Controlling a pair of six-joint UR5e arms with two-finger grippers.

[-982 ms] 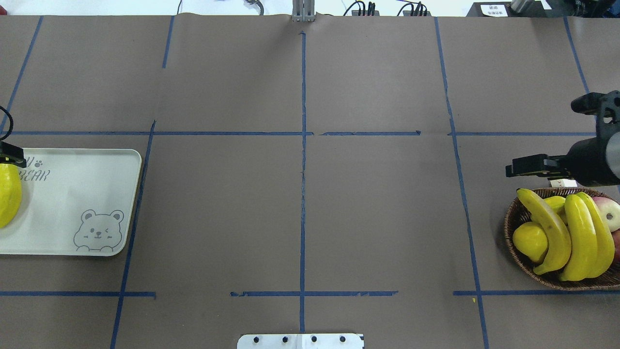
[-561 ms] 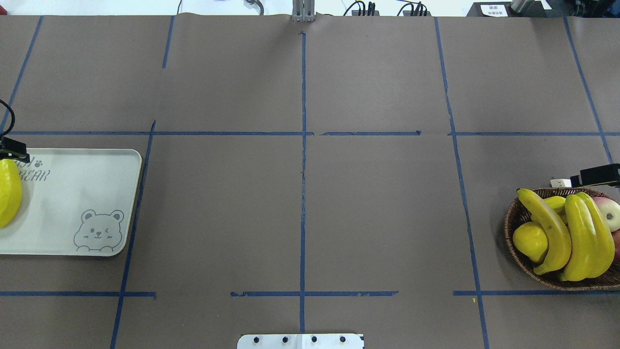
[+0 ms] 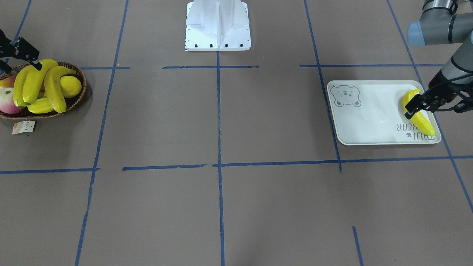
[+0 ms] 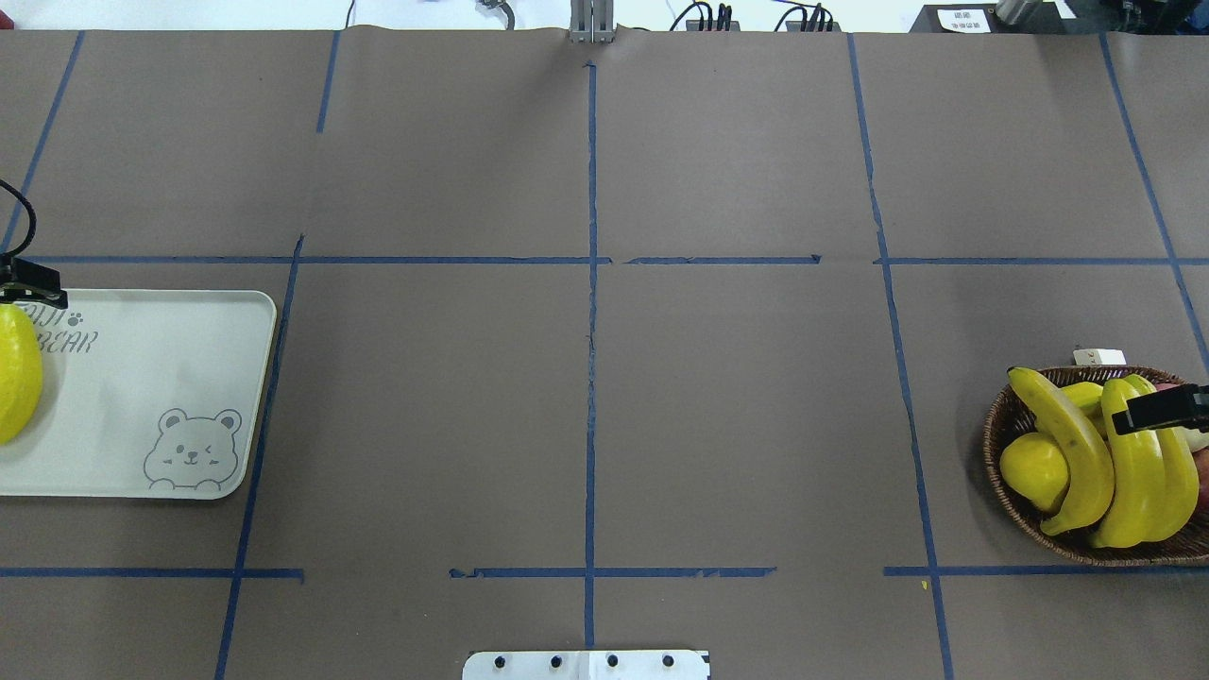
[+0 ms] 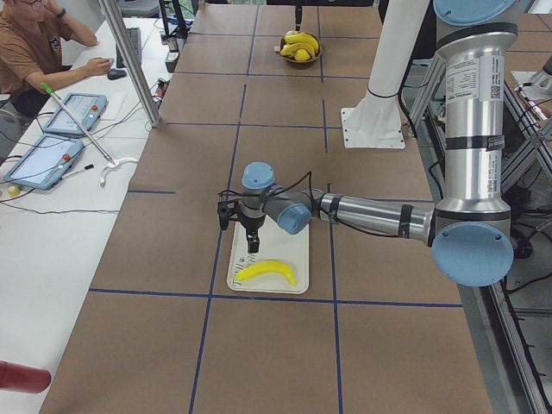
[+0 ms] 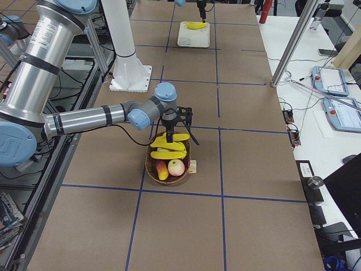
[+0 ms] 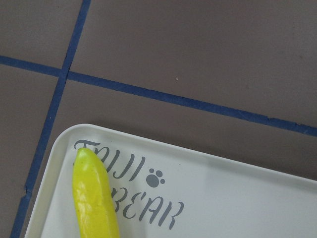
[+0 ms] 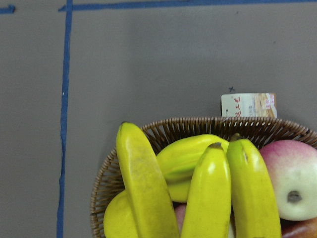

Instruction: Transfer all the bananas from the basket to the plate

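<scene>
Wicker first, from the front-facing view: found the basket point(image 3: 75, 103) at the counter's point(image 3: 281, 207) end on the robot's right, holding three bananas point(image 3: 54, 90) piled over one lemon point(image 3: 70, 86), one ridged yellow fruit point(image 3: 38, 107) and one pink apple point(image 3: 8, 101). Noted one paper tag point(image 3: 24, 126) on the counter just beside it. Saw the right claw point(image 3: 24, 55) at the basket's back edge, spread apart and gripping nothing; could not tell whether it touched a banana tip. Found the plate point(image 3: 369, 118) at the other end, carrying a single banana point(image 3: 423, 123) along its lettered short side. Saw the left claw point(image 3: 414, 106) just over that banana, parted and holding nothing.

From overhead: counted three bananas in the basket again, with one black finger point(image 4: 1160, 412) of the right claw across two of them. Caught only a sliver of the left claw at the plate's corner.

From the left end: saw the one banana lying flat on the plate and the left claw clear above it.

From the right end: saw the right claw splayed over the pile.

Through the left wrist: saw one banana tip over the grey lettering. Through the right wrist: counted three banana ends, one apple and the tag.
</scene>
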